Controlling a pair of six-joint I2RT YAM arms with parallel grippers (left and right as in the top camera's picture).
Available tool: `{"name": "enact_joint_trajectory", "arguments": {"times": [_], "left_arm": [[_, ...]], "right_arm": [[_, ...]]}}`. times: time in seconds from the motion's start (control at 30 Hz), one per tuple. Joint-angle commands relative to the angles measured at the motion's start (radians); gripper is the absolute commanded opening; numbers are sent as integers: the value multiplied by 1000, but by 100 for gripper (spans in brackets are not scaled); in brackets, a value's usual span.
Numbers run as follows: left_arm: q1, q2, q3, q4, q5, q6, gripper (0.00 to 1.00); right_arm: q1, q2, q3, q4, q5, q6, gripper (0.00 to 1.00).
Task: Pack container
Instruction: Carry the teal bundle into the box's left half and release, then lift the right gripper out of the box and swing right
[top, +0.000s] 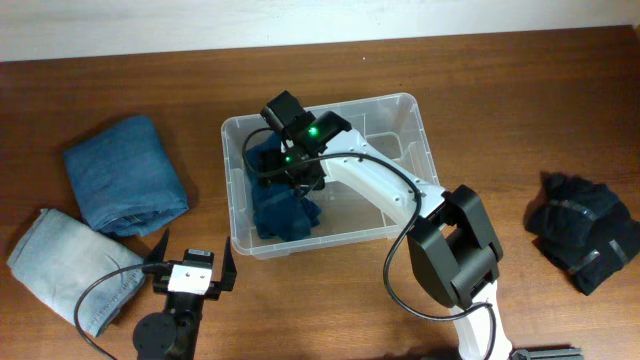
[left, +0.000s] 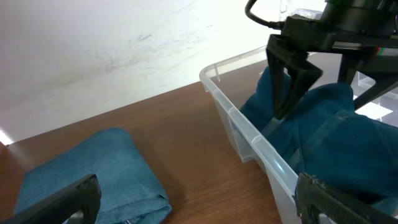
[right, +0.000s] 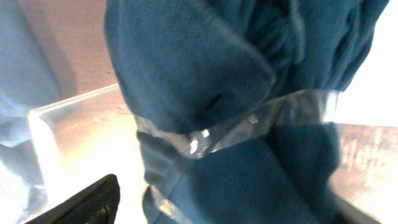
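The clear plastic container (top: 325, 108) stands mid-table. A dark teal garment (top: 285, 215) lies in its left half. My right gripper (top: 290, 165) reaches down into the container over this garment. In the right wrist view its fingers (right: 211, 211) are spread wide, with the garment (right: 205, 74) between and below them and the container wall (right: 81, 130) behind. My left gripper (top: 190, 265) is open and empty, raised over the table in front of the container. The left wrist view shows its fingers (left: 196, 205), the container rim (left: 249, 134), the garment (left: 348, 137) and the right gripper (left: 289, 93).
A folded blue denim garment (top: 125, 175) lies left of the container and also shows in the left wrist view (left: 93, 168). A folded light denim garment (top: 70, 265) lies at the front left. A crumpled dark garment (top: 585, 230) lies at the right.
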Motion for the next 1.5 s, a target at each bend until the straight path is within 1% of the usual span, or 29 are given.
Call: {"name": "enact_joint_trajectory", "arguments": {"times": [0.0, 0.03, 0.1, 0.2, 0.27, 0.37, 0.5, 0.53, 0.6, 0.67, 0.77, 0.93, 1.0, 1.07, 1.13, 1.2, 1.33, 1.4, 1.47], "left_arm": [[-4, -6, -8, 3, -3, 19, 99], [-4, -6, -8, 3, -3, 18, 99], [-4, -6, -8, 3, -3, 18, 99], [-4, -6, -8, 3, -3, 18, 99], [-4, -6, -8, 3, -3, 18, 99], [-4, -6, -8, 3, -3, 18, 99], [-4, -6, -8, 3, -3, 18, 99], [-4, -6, -8, 3, -3, 18, 99], [-4, -6, -8, 3, -3, 18, 99], [-4, -6, -8, 3, -3, 18, 99], [-4, -6, -8, 3, -3, 18, 99], [-4, -6, -8, 3, -3, 18, 99], [-4, -6, -8, 3, -3, 18, 99], [-4, -6, -8, 3, -3, 18, 99], [-4, -5, -8, 3, -3, 18, 99], [-4, -6, -8, 3, -3, 18, 99], [-4, -5, -8, 3, -4, 18, 99], [-4, -5, -8, 3, -3, 18, 99], [-4, -5, -8, 3, -3, 18, 99]], "right_arm": [[6, -6, 6, 3, -25, -1, 94], [1, -6, 10, 3, -29, -20, 97], [-16, -11, 25, 2, -51, -56, 99], [-36, -21, 50, -8, -50, -115, 99], [-62, -31, 88, -43, -50, -206, 99], [-114, -43, 217, -198, -26, -361, 99], [-169, -53, 389, -387, 67, -430, 99], [-179, -53, 421, -425, 84, -437, 99], [-220, -53, 508, -561, 174, -438, 99], [-262, -53, 539, -662, 225, -437, 100], [-324, -53, 539, -752, 231, -455, 100], [-416, -51, 539, -793, 251, -456, 100], [-460, -51, 529, -800, 251, -479, 99], [-488, -51, 521, -811, 253, -483, 96], [-510, -51, 499, -811, 253, -487, 91], [-522, -51, 473, -810, 253, -506, 79], [-525, -51, 394, -808, 254, -537, 79], [-525, -51, 354, -794, 257, -539, 72], [-525, -51, 311, -779, 257, -539, 62]]}}
